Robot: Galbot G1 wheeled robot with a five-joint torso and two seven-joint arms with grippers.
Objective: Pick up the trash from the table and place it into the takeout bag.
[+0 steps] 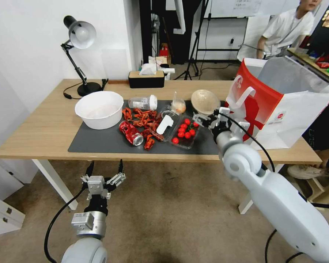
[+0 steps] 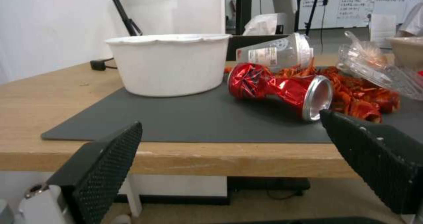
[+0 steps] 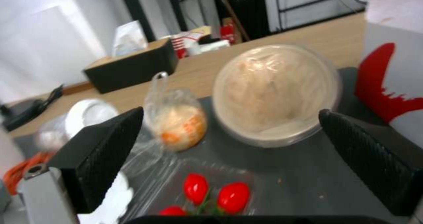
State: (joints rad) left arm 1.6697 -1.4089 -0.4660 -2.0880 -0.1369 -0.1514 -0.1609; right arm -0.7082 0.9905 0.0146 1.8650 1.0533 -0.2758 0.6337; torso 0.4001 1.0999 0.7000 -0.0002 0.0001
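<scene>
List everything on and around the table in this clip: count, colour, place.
table: 1, light wood
mat: 1, dark grey, mid-table
white bowl: 1, mat's left end
crushed can: 1, red, mat
clear cup: 1, white lid, lying down
food bag: 1, clear
lidded bowl: 1, beige
tomato tray: 1, clear
takeout bag: 1, white-red, right end
lamp: 1, black
left gripper: open, below table edge
right gripper: open, near lidded bowl

Head view: high, looking down across the counter [image 1: 44,131]. Left wrist view: counter-edge level, facing the crushed red can [image 2: 277,87]. Right wrist view: close above the beige lidded bowl [image 3: 275,92].
</scene>
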